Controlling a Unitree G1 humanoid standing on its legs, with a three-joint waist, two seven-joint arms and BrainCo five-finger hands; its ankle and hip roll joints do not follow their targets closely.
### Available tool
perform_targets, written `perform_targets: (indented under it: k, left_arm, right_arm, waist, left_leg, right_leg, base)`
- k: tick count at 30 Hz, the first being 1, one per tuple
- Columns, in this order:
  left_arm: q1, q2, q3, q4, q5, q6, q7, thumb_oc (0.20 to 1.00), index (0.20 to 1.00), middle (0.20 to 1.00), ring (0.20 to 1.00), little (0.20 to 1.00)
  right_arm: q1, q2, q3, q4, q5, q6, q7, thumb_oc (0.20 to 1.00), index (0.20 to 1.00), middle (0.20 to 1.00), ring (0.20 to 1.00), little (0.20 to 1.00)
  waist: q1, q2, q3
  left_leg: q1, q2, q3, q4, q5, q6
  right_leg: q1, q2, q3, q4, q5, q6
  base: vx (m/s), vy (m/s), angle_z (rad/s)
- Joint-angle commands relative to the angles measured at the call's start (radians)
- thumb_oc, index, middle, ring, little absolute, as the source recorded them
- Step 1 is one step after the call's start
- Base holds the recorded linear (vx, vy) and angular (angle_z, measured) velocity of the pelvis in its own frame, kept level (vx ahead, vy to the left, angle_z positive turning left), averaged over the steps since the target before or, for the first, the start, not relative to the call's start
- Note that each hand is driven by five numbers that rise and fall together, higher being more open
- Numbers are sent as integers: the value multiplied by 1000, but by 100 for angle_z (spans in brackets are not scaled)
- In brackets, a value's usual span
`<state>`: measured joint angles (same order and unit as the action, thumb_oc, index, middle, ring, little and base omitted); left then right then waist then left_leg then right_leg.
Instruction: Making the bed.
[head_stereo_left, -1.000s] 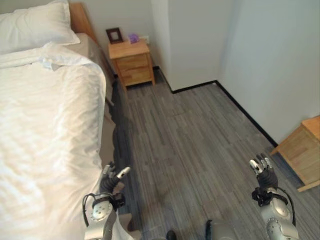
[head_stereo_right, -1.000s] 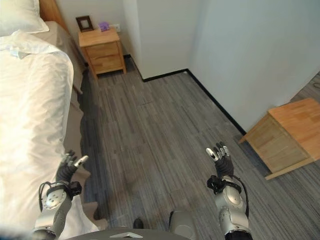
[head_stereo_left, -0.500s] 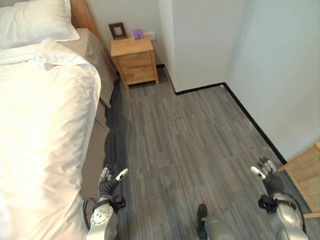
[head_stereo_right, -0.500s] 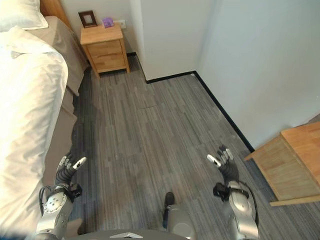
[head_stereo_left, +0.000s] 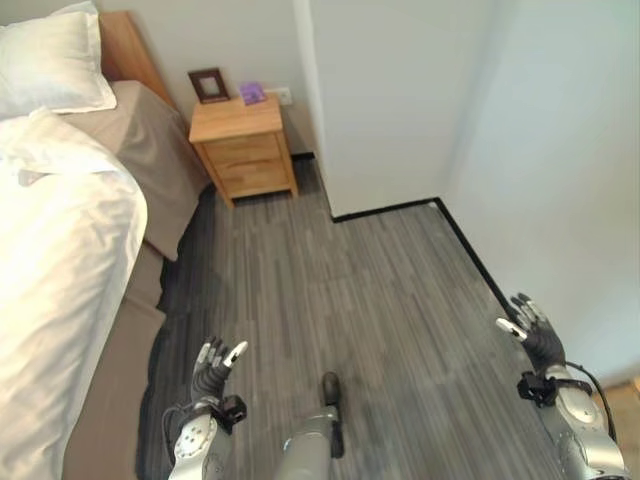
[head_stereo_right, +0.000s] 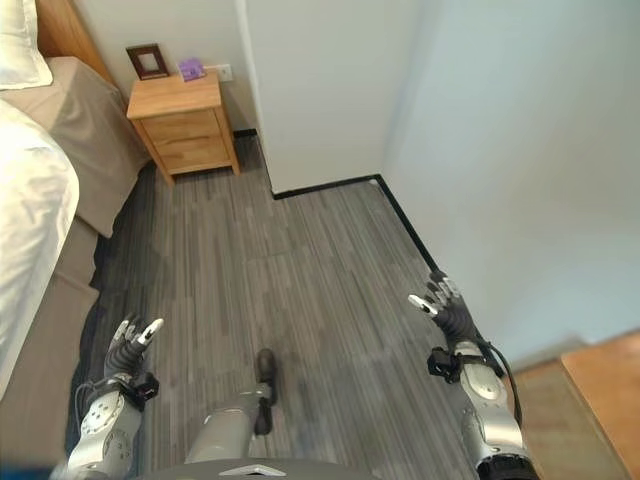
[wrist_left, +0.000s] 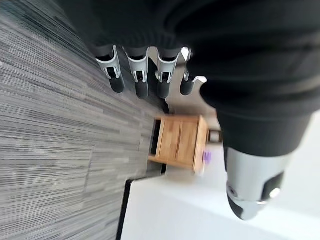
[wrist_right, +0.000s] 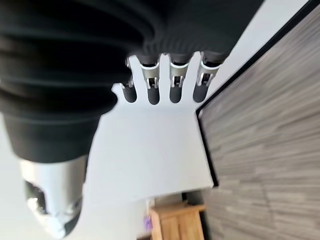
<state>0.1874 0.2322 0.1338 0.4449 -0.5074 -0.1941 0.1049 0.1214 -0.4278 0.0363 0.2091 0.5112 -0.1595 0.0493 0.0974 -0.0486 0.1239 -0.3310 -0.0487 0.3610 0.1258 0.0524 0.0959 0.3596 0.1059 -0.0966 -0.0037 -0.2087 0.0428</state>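
Note:
The bed (head_stereo_left: 150, 165) stands along the left, its brown fitted sheet bare near the head. A white duvet (head_stereo_left: 55, 270) lies over most of it, rumpled at its upper end. A white pillow (head_stereo_left: 50, 65) rests by the wooden headboard (head_stereo_left: 122, 45). My left hand (head_stereo_left: 213, 365) hovers open over the floor just beside the bed's edge, holding nothing. My right hand (head_stereo_left: 532, 335) is open too, far from the bed near the right wall. Its straight fingers (wrist_right: 152, 82) show in the right wrist view, and the left fingers (wrist_left: 140, 75) in the left wrist view.
A wooden nightstand (head_stereo_left: 243, 145) stands beside the bed's head, with a small picture frame (head_stereo_left: 208, 84) and a purple thing (head_stereo_left: 252, 92) on top. A white wall corner (head_stereo_left: 385, 110) juts out right of it. Grey plank floor (head_stereo_left: 340, 290) lies between bed and wall.
The camera has turned right, so the bed slid toward the left edge and the wooden cabinet at the right now shows less. Both hands stay open and low.

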Motion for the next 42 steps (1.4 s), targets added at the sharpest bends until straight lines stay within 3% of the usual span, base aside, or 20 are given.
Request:
perform_targets:
  k: [1,2,3,4,6,7,10,13,14,15,17,19,21,23,28,31,33,35,37,42]
  left_arm:
    - [-33,57,11,-44,-7,-47,-17,1000,1000,1000,1000,1000]
    - [-37,55,16,-47,-16,-45,-12,1000,1000,1000,1000,1000]
    - [-37,55,16,-47,-16,-45,-12,1000,1000,1000,1000,1000]
    - [-58,69,7,-40,-6,-48,-6,1000,1000,1000,1000,1000]
    - [-66,77,3,-40,1,-48,-6,1000,1000,1000,1000,1000]
    - [-73,91,7,-47,-8,-49,-12,1000,1000,1000,1000,1000]
    - [-84,100,-1,-47,-18,-53,-24,1000,1000,1000,1000,1000]
    - [-100,104,-32,-30,-34,-64,-51,1000,1000,1000,1000,1000]
    - [-106,105,-34,-18,-34,-65,-54,1000,1000,1000,1000,1000]
    - [-106,105,-34,-17,-34,-66,-55,1000,1000,1000,1000,1000]
    - [-110,110,-54,-16,-29,-75,-52,1000,1000,1000,1000,1000]
    - [-108,110,-57,-23,-23,-77,-44,1000,1000,1000,1000,1000]
    - [-131,86,-83,2,-53,-72,-46,1000,1000,1000,1000,1000]
    - [-132,86,-82,2,-54,-72,-46,1000,1000,1000,1000,1000]
    - [-129,60,-114,-17,-82,-68,-58,1000,1000,1000,1000,1000]
    - [-141,58,-128,-28,-79,-69,-57,1000,1000,1000,1000,1000]
    - [-161,56,-154,-40,-69,-66,-56,1000,1000,1000,1000,1000]
    - [-171,52,-165,-40,-68,-63,-53,1000,1000,1000,1000,1000]
    - [-186,44,-177,-22,-65,-66,-36,1000,1000,1000,1000,1000]
    - [-174,53,-162,-6,-35,-60,-34,1000,1000,1000,1000,1000]
  right_arm:
    - [-14,-7,14,-97,-10,-33,84,1000,1000,1000,1000,1000]
    - [-9,0,26,-94,-16,-23,84,1000,1000,1000,1000,1000]
    - [-9,0,26,-94,-16,-23,84,1000,1000,1000,1000,1000]
    - [-24,14,66,-85,-15,-19,97,1000,1000,1000,1000,1000]
    - [-25,12,76,-85,-24,-13,100,1000,1000,1000,1000,1000]
    - [-7,5,84,-98,-17,3,127,1000,1000,1000,1000,1000]
    - [14,-2,83,-110,6,14,148,1000,1000,1000,1000,1000]
    - [50,-26,94,-102,3,27,183,1000,1000,1000,1000,1000]
    - [59,-30,99,-103,-7,29,191,1000,1000,1000,1000,1000]
    - [59,-30,100,-103,-7,28,191,1000,1000,1000,1000,1000]
    - [85,-41,117,-115,-5,32,214,1000,1000,1000,1000,1000]
    - [90,-44,116,-119,-6,27,206,1000,1000,1000,1000,1000]
    - [69,-47,122,-104,37,24,203,1000,1000,1000,1000,1000]
    - [68,-48,122,-103,37,23,203,1000,1000,1000,1000,1000]
    - [76,-71,105,-113,33,22,200,1000,1000,1000,1000,1000]
    - [77,-64,103,-94,28,18,188,1000,1000,1000,1000,1000]
    - [92,-51,93,-87,36,12,179,1000,1000,1000,1000,1000]
    - [99,-47,89,-80,29,14,171,1000,1000,1000,1000,1000]
    - [110,-51,78,-81,11,12,153,1000,1000,1000,1000,1000]
    - [110,-36,54,-67,-11,-7,126,1000,1000,1000,1000,1000]
  waist:
    - [53,-51,-69]
    - [50,-50,-67]
    - [51,-50,-68]
    - [25,-18,-34]
    - [11,-7,-19]
    - [-15,6,-8]
    - [-49,19,0]
    - [-105,-12,14]
    - [-112,-21,11]
    - [-114,-20,13]
    - [-127,-36,14]
    - [-132,-45,13]
    - [-125,-63,13]
    - [-129,-62,14]
    - [-141,-36,20]
    - [-149,-40,32]
    - [-165,-51,51]
    - [-168,-49,51]
    - [-174,-23,36]
    - [-146,4,31]
  left_leg:
    - [123,20,-91,-46,86,-71]
    - [160,13,-100,-55,58,-49]
    - [159,14,-100,-55,58,-49]
    - [228,31,-132,-62,30,-27]
    - [254,34,-157,-69,17,-21]
    - [327,32,-219,-101,-1,-22]
    - [360,39,-287,-104,-10,-35]
    - [394,12,-424,-70,-79,-63]
    - [394,6,-453,-74,-81,-69]
    - [398,7,-456,-73,-83,-69]
    - [401,0,-606,-81,-82,-94]
    - [402,5,-636,-84,-90,-99]
    - [345,25,-677,-21,-98,-138]
    - [342,26,-681,-18,-100,-139]
    - [319,56,-674,34,-65,-170]
    - [285,56,-614,142,-34,-175]
    - [208,88,-447,298,17,-150]
    - [188,100,-410,293,23,-149]
    - [157,104,-357,78,14,-150]
    - [59,106,-384,-155,143,-184]
  right_leg:
    - [-130,-228,-17,282,288,130]
    - [-182,-242,5,413,382,156]
    - [-183,-241,5,413,383,155]
    - [-287,-263,6,578,449,146]
    - [-339,-266,3,634,404,125]
    - [-419,-287,2,646,336,99]
    - [-460,-288,2,563,289,77]
    - [-457,-228,184,232,255,96]
    - [-461,-214,243,173,262,106]
    - [-455,-214,240,170,261,106]
    - [-467,-170,380,70,291,133]
    - [-470,-167,364,56,302,134]
    - [-416,-168,287,30,267,96]
    - [-416,-168,283,30,267,96]
    - [-379,-135,201,66,212,39]
    - [-355,-140,186,66,210,29]
    - [-320,-149,164,65,203,9]
    - [-312,-151,158,67,192,6]
    - [-279,-149,153,48,158,13]
    - [-208,-119,192,33,107,9]
  base:
    - [471,170,-45]
    - [270,130,-40]
    - [393,156,24]
    - [348,98,39]
    - [348,34,59]
    - [401,-81,117]
    - [329,-112,150]
    - [356,-243,148]
    - [193,-119,151]
    - [192,-149,127]
    - [262,-323,152]
    - [150,-297,186]
    - [52,-423,164]
    - [13,-175,115]
    - [37,-179,48]
    - [32,-134,24]
    - [41,-163,-6]
    - [89,-57,28]
    - [234,27,20]
    - [302,52,3]
